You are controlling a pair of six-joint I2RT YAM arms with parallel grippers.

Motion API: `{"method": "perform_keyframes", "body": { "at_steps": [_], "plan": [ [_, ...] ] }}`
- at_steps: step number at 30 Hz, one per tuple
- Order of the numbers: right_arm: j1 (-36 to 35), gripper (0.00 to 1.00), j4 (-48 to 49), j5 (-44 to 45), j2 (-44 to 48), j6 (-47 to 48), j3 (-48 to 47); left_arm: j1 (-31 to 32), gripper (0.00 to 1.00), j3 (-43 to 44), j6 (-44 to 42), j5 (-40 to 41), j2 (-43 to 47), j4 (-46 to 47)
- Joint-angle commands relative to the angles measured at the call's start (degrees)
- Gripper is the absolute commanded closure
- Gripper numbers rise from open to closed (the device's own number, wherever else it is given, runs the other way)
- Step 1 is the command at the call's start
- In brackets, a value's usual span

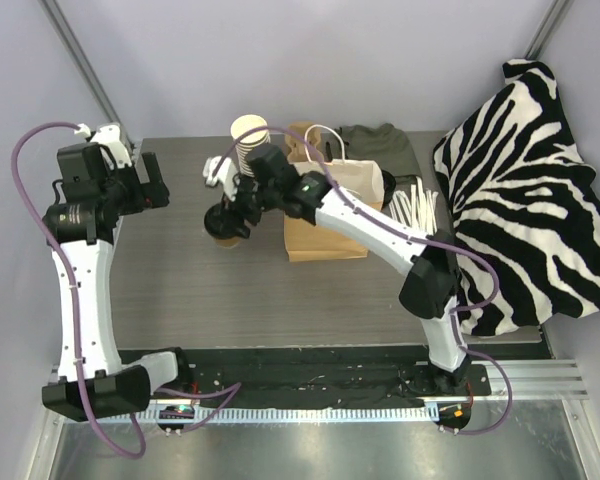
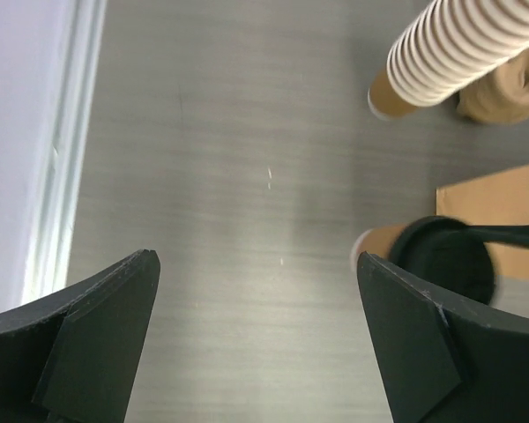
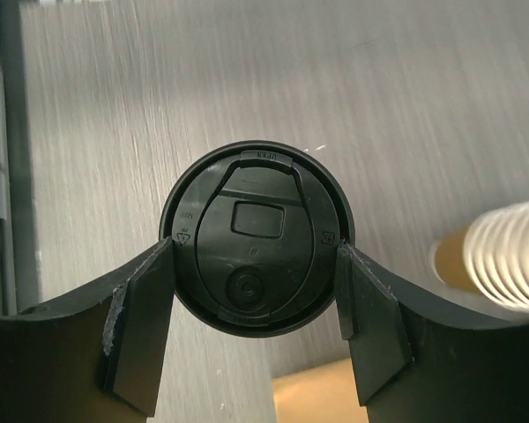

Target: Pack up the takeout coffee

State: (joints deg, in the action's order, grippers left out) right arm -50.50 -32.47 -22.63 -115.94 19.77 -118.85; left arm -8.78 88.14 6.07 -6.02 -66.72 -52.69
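The takeout coffee [image 1: 225, 236] is a small brown paper cup with a black lid [image 3: 256, 238], held in the air over the grey table left of the paper bag. My right gripper [image 1: 230, 212] is above it, and its fingers [image 3: 145, 317] press the lid's rim from both sides. In the left wrist view the lidded cup [image 2: 441, 263] shows at the right edge. My left gripper [image 1: 156, 182] hovers open and empty over the table's far left, apart from the cup; its jaws stand wide [image 2: 256, 264].
A brown paper bag [image 1: 325, 225] with white handles lies just right of the coffee. A tall stack of lidless cups [image 1: 248, 135] stands behind it. White stirrers [image 1: 417, 208], a dark cloth [image 1: 380, 145] and a zebra-print cloth [image 1: 530, 180] lie at the right.
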Motion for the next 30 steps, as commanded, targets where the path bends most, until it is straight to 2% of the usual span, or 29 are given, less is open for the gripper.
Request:
{"method": "perform_keyframes", "body": {
  "at_steps": [1,6,11,14,15,17,18,20,22,27,30],
  "plan": [
    [-2.76,0.81,11.6,5.4,-1.74,6.51,6.95,-1.77,0.0,-0.42,0.36,-4.34,0.54,-6.1],
    [-4.08,0.81,16.73,6.28,-6.22,8.0,10.12,-2.56,0.0,-1.74,-2.64,-7.95,0.1,-7.61],
    [-4.26,0.8,19.28,6.64,-7.81,8.88,11.53,-2.65,0.0,1.76,-1.41,-9.27,-5.86,-12.78],
    [-4.34,0.7,19.2,6.46,-7.55,9.23,13.29,-2.74,0.0,1.86,-1.75,-9.97,-7.37,-14.29],
    [-4.34,0.59,19.11,6.2,-7.29,9.15,14.16,-2.65,0.0,1.6,-2.19,-10.24,-7.37,-14.03],
    [-4.34,0.52,19.02,5.85,-6.14,8.53,14.78,-2.74,0.0,1.07,-5.26,-12.86,-7.29,-13.93],
    [-4.26,0.41,19.02,5.76,-5.62,8.1,15.13,-2.65,0.0,0.9,-5.8,-14.01,-7.02,-14.11],
    [-4.34,0.33,18.76,5.67,-3.95,6.6,14.96,-2.65,0.0,0.28,-9.4,-15.6,-7.11,-13.76],
    [-4.43,0.2,18.49,5.49,-2.89,5.72,14.35,-2.65,0.0,-0.16,-10.46,-16.3,-7.81,-13.32],
    [-3.99,0.05,15.69,4.97,-0.52,1.86,9.18,-2.65,0.0,-1.39,-12.92,-17.36,-9.66,-10.52],
    [-3.38,0.01,13.41,4.0,1.06,0.01,4.7,-2.56,0.0,-2.01,-15.89,-19.37,-11.15,-9.63]
  ]
}}
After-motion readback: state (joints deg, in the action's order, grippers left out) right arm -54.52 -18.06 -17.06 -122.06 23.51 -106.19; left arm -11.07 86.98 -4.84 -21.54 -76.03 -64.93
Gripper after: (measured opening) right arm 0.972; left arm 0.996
